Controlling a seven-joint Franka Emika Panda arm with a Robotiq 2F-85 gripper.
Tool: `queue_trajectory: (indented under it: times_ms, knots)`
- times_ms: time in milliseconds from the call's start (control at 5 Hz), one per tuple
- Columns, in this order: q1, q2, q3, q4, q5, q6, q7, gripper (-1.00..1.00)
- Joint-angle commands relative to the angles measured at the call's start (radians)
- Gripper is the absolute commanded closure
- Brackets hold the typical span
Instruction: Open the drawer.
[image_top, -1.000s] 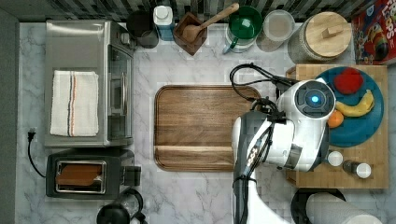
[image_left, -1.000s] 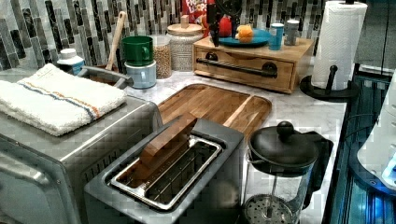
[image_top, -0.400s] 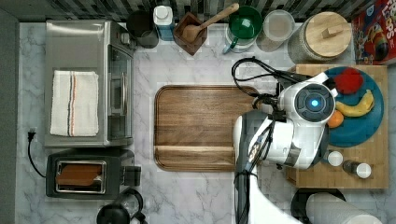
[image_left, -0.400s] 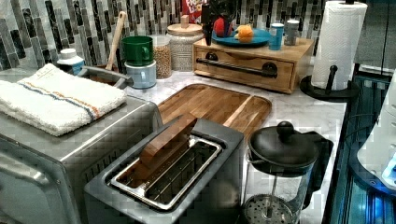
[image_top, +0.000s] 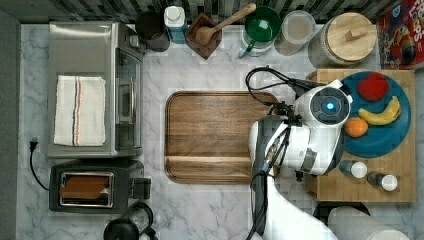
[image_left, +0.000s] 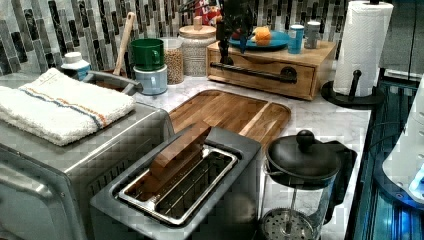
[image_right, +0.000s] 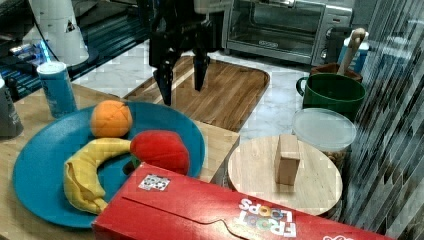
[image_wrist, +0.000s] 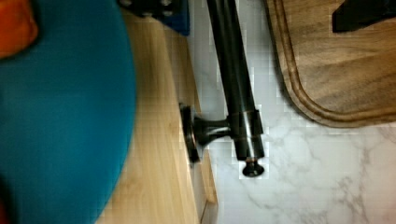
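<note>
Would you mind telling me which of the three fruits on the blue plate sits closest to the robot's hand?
The orange: in the right view it lies at the plate's edge just below the hand, while the banana and red fruit lie farther off.

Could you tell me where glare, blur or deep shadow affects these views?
Left view: the hand above the drawer is a dark silhouette. Wrist view: the blue plate is soft-edged and the bar handle carries a bright streak. Right view: the toaster oven looks washed out.

- In the top view, the cutting board (image_top: 217, 136) lies between the toaster oven (image_top: 95, 90) at the top view's left and the drawer (image_left: 260, 70).
- The plate (image_top: 395, 140) rests on top of the drawer.
- The toaster (image_top: 95, 186) sits below the oven.
</note>
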Motion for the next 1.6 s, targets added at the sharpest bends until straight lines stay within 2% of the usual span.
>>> queue_trajectory:
  times_ms: [200, 400, 800, 1000, 1200, 1600]
  knots:
    - [0.064, 0.050, -0.070, -0.077, 0.022, 0.120, 0.054, -1.00]
    - [0.024, 0.086, -0.023, -0.066, 0.025, 0.132, 0.041, -1.00]
    - [0.011, 0.104, 0.003, -0.081, 0.040, 0.171, 0.000, -1.00]
    - [0.003, 0.094, 0.050, -0.081, 0.093, 0.115, -0.051, -1.00]
    - [0.002, 0.077, 0.119, -0.084, 0.142, 0.071, -0.078, -1.00]
    - [0.040, 0.124, 0.190, -0.088, 0.216, 0.150, -0.061, -1.00]
